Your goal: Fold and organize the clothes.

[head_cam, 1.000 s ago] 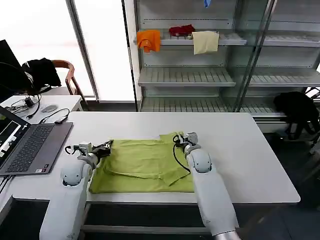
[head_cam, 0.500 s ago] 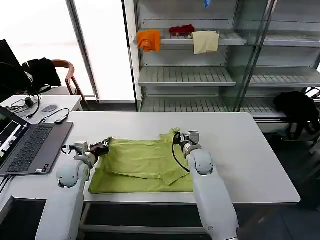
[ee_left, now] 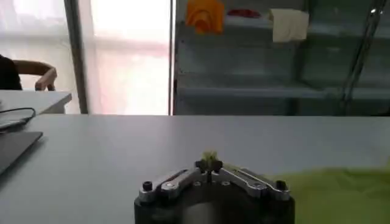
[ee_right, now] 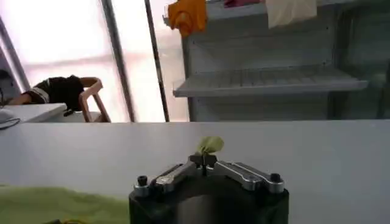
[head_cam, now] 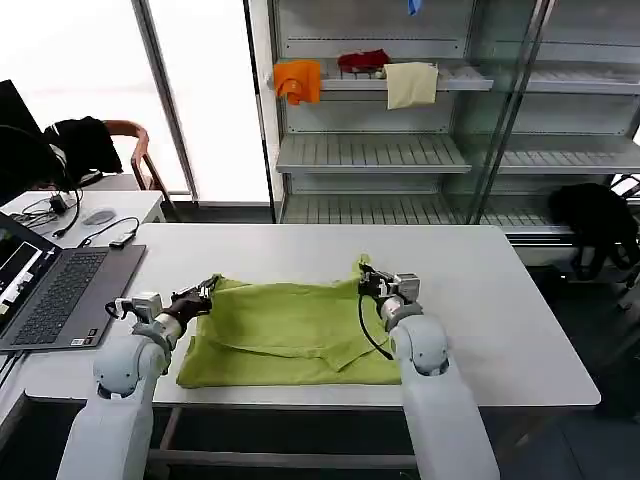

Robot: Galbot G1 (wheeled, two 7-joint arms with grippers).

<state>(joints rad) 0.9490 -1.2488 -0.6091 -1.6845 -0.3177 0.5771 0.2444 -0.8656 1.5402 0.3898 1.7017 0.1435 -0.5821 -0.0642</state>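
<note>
Both grippers, left (head_cam: 205, 293) and right (head_cam: 366, 281), pinch far corners of T-shirt (head_cam: 290, 330); cloth lies toward robot, long axis across table (head_cam: 500, 300).

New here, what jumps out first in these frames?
The lime-green T-shirt lies on the white table, near its front edge. Both grippers hold its far corners: the left gripper and the right gripper, jaws shut on pinched tufts of cloth, as both wrist views show. Behind, an orange cloth, a red one and a cream cloth sit on a shelf; an open laptop lies on the robot's left.
</note>
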